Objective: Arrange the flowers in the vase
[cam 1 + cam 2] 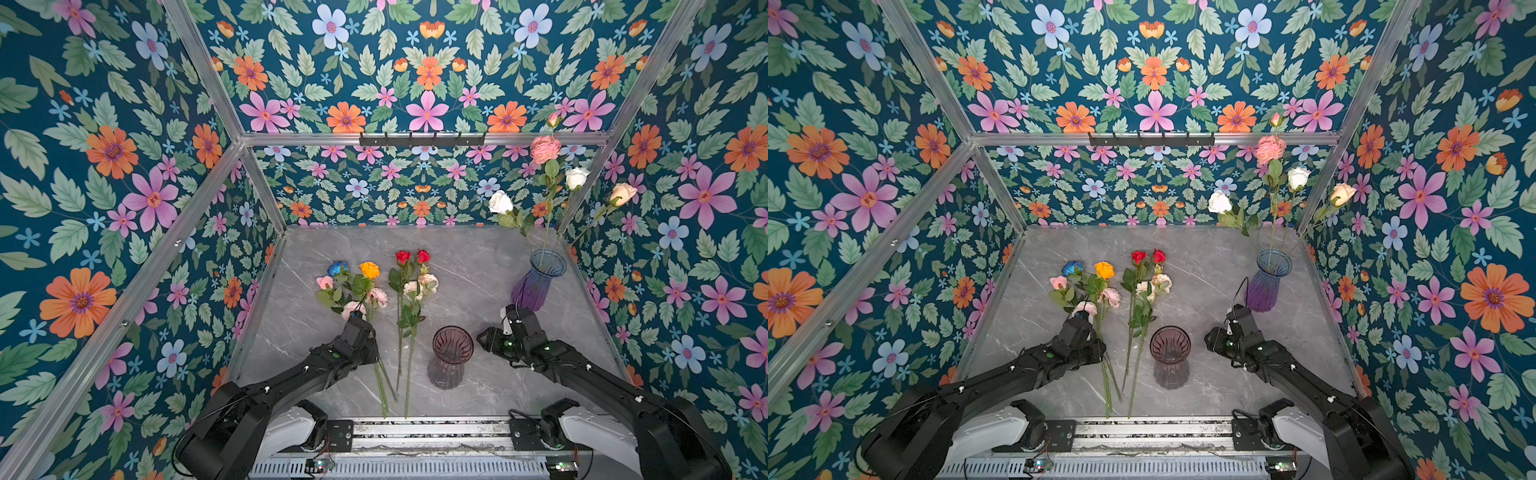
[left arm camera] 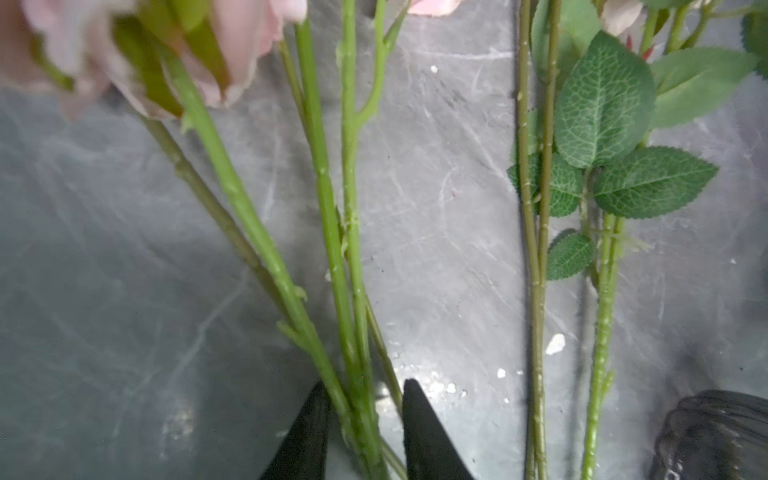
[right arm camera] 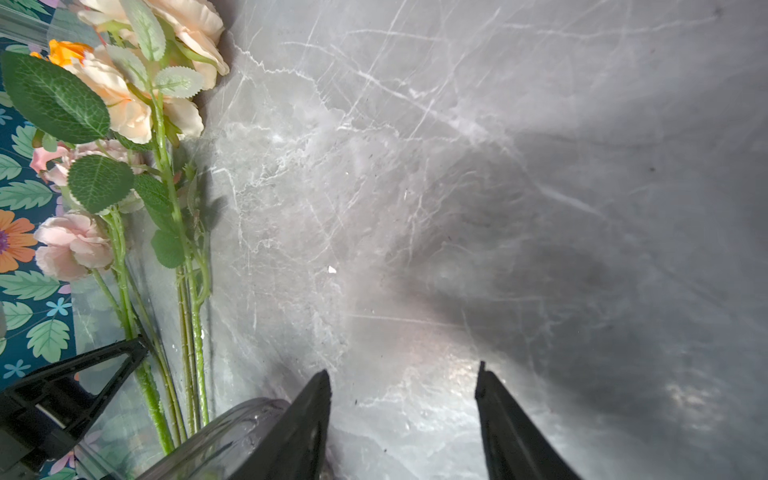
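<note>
Left claw (image 2: 365, 384) — narrowly parted — straddles stems of the flowers (image 2: 351, 249)

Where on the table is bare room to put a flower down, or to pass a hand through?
Bare: the far marble table between the red roses and the blue-purple vase; also the narrow strip left of the left flower bunch. Crowded: the near middle, where long stems, the smoky glass vase and the left gripper lie close.
</note>
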Robot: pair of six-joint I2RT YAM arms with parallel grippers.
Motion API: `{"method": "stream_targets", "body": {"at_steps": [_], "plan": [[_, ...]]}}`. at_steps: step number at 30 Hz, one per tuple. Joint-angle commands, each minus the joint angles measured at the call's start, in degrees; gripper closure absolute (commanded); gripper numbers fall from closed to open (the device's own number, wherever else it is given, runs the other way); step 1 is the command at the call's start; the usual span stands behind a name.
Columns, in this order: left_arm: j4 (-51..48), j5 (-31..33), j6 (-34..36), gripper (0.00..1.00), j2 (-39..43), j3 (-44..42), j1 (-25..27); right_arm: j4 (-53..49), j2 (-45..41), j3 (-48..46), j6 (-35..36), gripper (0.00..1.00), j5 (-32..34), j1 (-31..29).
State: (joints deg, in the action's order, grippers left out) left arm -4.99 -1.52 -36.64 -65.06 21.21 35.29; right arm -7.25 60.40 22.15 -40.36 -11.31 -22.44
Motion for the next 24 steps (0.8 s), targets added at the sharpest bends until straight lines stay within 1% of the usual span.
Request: {"method": "stream_targets", "body": {"at_steps": [1, 4, 8, 11, 12, 13, 15, 16, 19, 24], "plan": [[-1.4, 0.5, 1.2, 0.73, 1.3, 0.8, -0.1, 1.3, -0.7, -0.4, -0.8, 0.42, 1.3, -0.1], [-3.1, 1.1, 1.3, 0.74, 3.7, 1.4, -0.2, 1.2, -0.9, -0.5, -0.8, 0.43, 1.4, -0.1], [-5.0, 1.9, 1.5, 0.82, 7.0, 1.9, -0.2, 1.3, -0.8, -0.6, -0.9, 0.43, 1.4, 0.0], [-6.0, 2.2, 1.5, 0.83, 8.4, 2.2, -0.2, 1.4, -0.8, -0.6, -0.8, 0.43, 1.4, -0.1], [-6.3, 2.1, 1.5, 0.81, 8.3, 2.2, -0.2, 1.3, -0.9, -0.5, -0.8, 0.42, 1.3, -0.1], [-6.3, 1.9, 1.5, 0.76, 8.0, 2.3, -0.2, 1.4, -0.9, -0.7, -0.8, 0.42, 1.3, 0.0], [-6.0, 1.5, 1.5, 0.62, 7.1, 2.0, -0.2, 1.4, -1.1, -0.7, -0.9, 0.43, 1.4, -0.1], [-5.6, 1.4, 1.5, 0.59, 6.5, 1.9, -0.2, 1.4, -1.2, -0.8, -0.9, 0.43, 1.4, -0.1], [-4.2, 0.8, 1.7, 0.57, 4.2, 1.8, -0.2, 1.3, -1.5, -1.0, -1.0, 0.43, 1.5, 0.0], [-2.8, 1.3, 3.1, 0.57, -1.6, 3.2, -0.2, 1.3, -1.8, -1.1, -1.1, 0.43, 1.6, -0.1]]}}
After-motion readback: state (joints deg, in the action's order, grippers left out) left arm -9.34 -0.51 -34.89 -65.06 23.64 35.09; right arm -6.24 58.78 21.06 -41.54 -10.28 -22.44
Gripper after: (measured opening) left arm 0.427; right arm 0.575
